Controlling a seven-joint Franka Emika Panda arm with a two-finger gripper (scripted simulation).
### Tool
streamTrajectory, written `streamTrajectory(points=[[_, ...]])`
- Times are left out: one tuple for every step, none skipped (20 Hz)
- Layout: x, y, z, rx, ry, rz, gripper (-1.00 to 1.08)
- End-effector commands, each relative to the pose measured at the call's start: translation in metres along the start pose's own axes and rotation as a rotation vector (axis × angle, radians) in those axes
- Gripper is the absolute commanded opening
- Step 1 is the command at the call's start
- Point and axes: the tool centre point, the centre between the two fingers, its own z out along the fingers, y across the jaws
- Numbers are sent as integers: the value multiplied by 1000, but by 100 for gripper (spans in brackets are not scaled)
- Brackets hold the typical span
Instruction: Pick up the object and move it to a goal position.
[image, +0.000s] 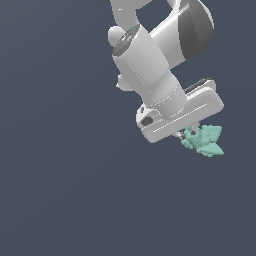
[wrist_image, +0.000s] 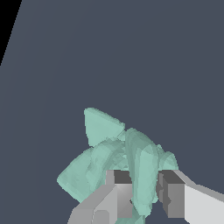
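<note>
The pincer (wrist_image: 142, 197) is clamped on the object (wrist_image: 109, 162): one grey finger (wrist_image: 117, 194) presses each side of a narrow teal ridge. The rest of the lumpy chunk projects beyond the fingertips, over the dark table (wrist_image: 131, 52).

The object (image: 204, 140) sits directly under the gripper (image: 187, 134), reaching out past the gripper body toward the exterior view's right. In the wrist view, part of the object (wrist_image: 142, 175) lies between the two fingers (wrist_image: 120, 192), touching them, while the rest of it spreads out beyond the fingertips.
</note>
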Motion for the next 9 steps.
streamTrajectory(points=[[1,-16,-6,0,0,2,-100],[2,-21,-8,0,0,2,-100],[2,-25,-9,0,0,2,-100],[3,-28,-10,0,0,2,-100],[3,-31,-11,0,0,2,-100],[4,-32,-12,0,0,2,-100],[4,-33,-12,0,0,2,-100],[5,-33,-12,1,0,2,-100],[5,-33,-12,1,0,2,-100]])
